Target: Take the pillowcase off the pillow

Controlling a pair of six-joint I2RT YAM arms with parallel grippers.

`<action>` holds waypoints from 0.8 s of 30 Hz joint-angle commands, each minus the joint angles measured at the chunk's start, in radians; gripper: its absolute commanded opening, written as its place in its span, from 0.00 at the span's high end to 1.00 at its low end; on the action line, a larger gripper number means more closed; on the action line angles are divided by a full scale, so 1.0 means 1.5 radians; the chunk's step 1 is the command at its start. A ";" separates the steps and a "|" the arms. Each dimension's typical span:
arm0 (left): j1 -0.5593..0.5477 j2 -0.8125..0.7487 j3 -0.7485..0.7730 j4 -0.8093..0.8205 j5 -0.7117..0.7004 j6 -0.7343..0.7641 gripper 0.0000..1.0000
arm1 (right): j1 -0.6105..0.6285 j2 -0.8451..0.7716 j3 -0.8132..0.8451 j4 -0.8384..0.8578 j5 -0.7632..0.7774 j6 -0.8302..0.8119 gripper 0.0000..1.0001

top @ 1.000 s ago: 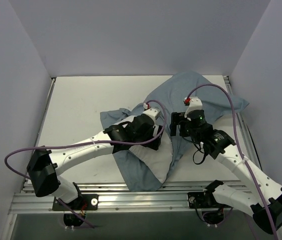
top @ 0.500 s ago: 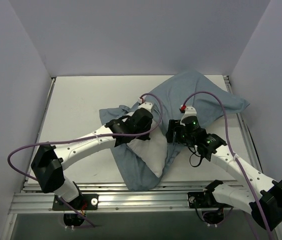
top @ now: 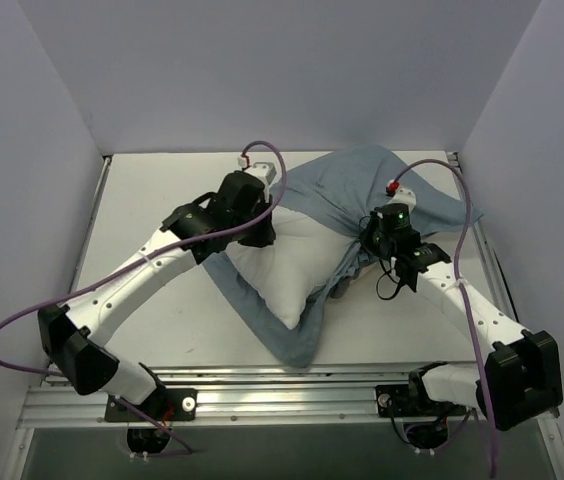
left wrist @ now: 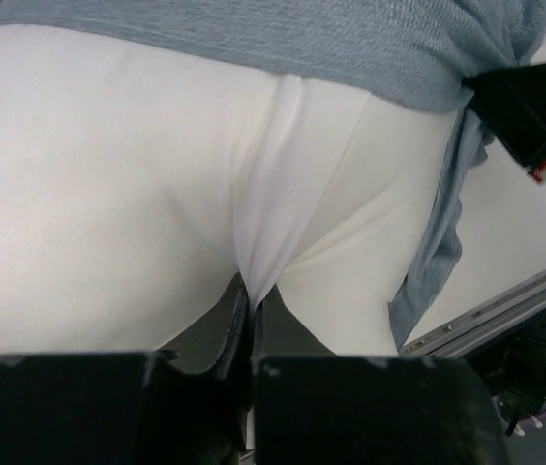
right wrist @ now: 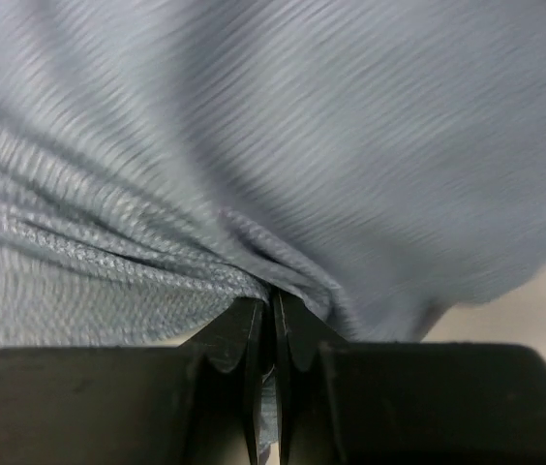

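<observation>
The white pillow (top: 282, 265) lies mid-table, half out of the blue-grey pillowcase (top: 362, 180), which covers its far end and trails under its near side. My left gripper (top: 262, 225) is shut on a pinch of the pillow's white fabric (left wrist: 263, 242) at the far left part. The jaws of my left gripper (left wrist: 251, 291) meet on that fold. My right gripper (top: 367, 245) is shut on a bunched fold of the pillowcase (right wrist: 254, 262) at the pillow's right side. In the right wrist view, my right gripper (right wrist: 271, 295) has blue-grey cloth between its closed jaws.
Pale walls enclose the white table (top: 152, 220) on three sides. A metal rail (top: 292, 395) runs along the near edge. The right arm's black gripper body (left wrist: 534, 107) shows at the upper right of the left wrist view. Purple cables loop off both arms.
Both grippers closed, left on the pillow, right on the pillowcase. The left arm swung up and left, dragging the pillow further out; the right arm moved down to the cloth.
</observation>
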 commanded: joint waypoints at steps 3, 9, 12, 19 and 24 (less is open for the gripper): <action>0.077 -0.171 0.033 -0.076 0.014 0.018 0.98 | -0.138 0.066 0.041 -0.012 0.092 0.023 1.00; 0.132 -0.258 -0.042 -0.109 0.056 0.017 0.98 | -0.203 0.105 0.083 0.000 0.111 0.058 1.00; 0.132 -0.296 -0.113 -0.104 0.092 -0.006 0.98 | -0.210 0.115 0.100 0.000 0.089 0.049 1.00; 0.096 -0.344 -0.326 0.012 0.193 -0.082 0.70 | -0.144 0.046 0.063 0.027 -0.061 -0.016 0.93; 0.104 -0.339 -0.287 -0.019 0.130 -0.072 0.03 | -0.089 -0.033 0.043 -0.044 -0.101 -0.044 0.58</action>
